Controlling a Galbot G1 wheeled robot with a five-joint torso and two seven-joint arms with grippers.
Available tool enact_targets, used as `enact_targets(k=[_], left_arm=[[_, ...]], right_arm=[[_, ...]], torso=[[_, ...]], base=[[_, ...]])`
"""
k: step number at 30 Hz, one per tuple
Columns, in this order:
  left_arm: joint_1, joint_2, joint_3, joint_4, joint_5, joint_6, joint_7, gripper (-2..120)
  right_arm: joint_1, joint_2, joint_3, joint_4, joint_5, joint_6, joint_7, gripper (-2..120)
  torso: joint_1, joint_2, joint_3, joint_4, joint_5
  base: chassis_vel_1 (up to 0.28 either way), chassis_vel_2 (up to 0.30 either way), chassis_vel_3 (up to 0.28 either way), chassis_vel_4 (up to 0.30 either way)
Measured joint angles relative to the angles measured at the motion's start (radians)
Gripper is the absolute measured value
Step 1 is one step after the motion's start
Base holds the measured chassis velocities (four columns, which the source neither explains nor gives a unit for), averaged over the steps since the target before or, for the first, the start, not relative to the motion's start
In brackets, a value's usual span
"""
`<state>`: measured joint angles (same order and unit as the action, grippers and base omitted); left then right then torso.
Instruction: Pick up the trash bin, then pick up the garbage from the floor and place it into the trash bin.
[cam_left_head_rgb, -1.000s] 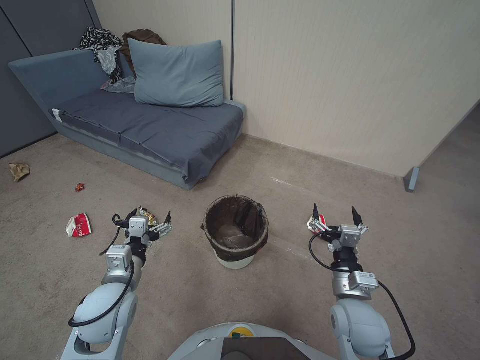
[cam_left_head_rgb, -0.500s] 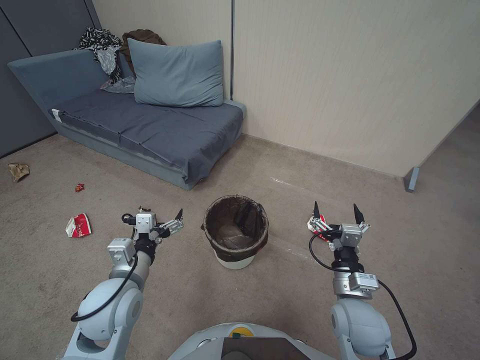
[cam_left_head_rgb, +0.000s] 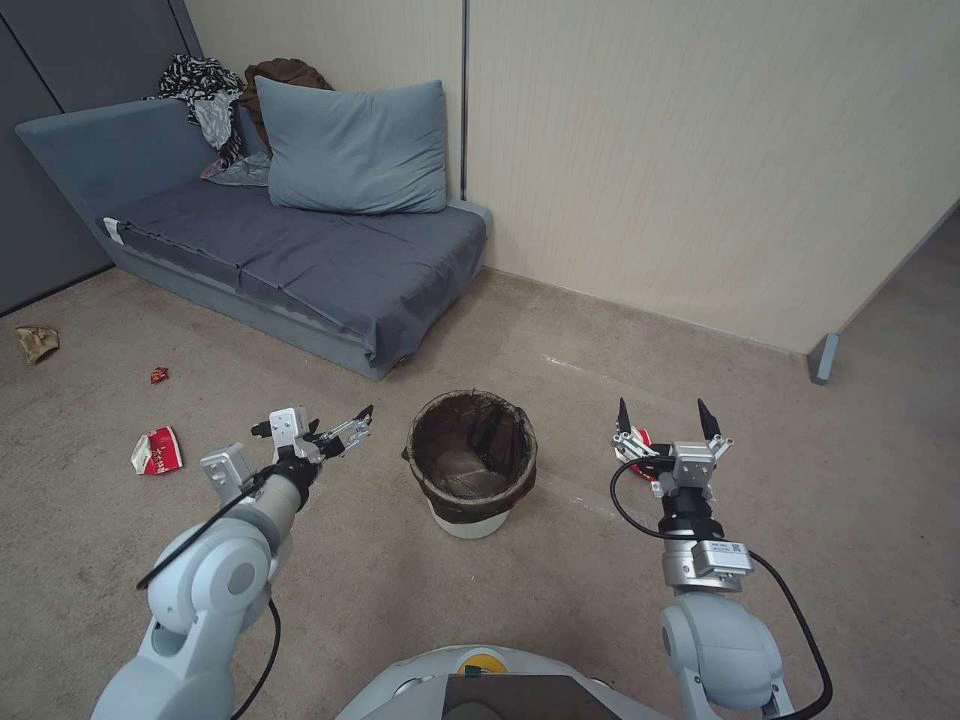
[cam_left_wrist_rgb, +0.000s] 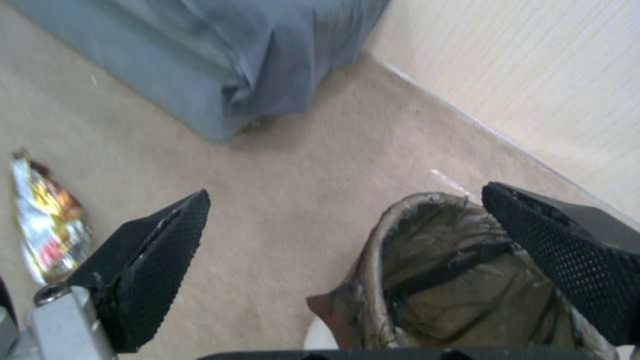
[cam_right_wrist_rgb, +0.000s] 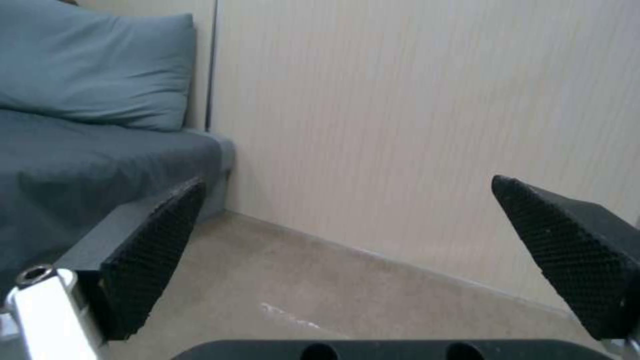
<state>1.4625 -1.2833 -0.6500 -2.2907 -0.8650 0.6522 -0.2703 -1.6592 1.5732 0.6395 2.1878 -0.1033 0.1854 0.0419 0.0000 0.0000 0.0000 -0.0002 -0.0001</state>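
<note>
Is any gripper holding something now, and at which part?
Nothing is held. The left gripper and the right gripper are both open and empty, either side of the trash bin.

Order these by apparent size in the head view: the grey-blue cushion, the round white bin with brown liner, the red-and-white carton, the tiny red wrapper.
1. Grey-blue cushion, though farthest away.
2. Round white bin with brown liner.
3. Red-and-white carton.
4. Tiny red wrapper; it lies farther off than the carton, but is clearly smaller.
</note>
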Motion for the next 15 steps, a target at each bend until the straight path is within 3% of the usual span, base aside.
enact_targets(k=[5,15], left_arm=[[-0.041,0.007,-0.001,0.057,-0.132,0.027,-0.008,100],[-0.084,0.028,0.022,0.152,-0.138,0.050,0.034,100]], right_arm=[[-0.008,-0.001,-0.001,0.008,-0.016,0.009,-0.005,100],[-0.012,0.003,-0.006,0.010,-0.027,0.015,-0.007,100]], torso=[[0.000,0.000,0.000,0.0002,0.0000],[0.000,0.000,0.000,0.0002,0.0000]], base=[[0.000,0.000,0.000,0.000],[0.000,0.000,0.000,0.000]])
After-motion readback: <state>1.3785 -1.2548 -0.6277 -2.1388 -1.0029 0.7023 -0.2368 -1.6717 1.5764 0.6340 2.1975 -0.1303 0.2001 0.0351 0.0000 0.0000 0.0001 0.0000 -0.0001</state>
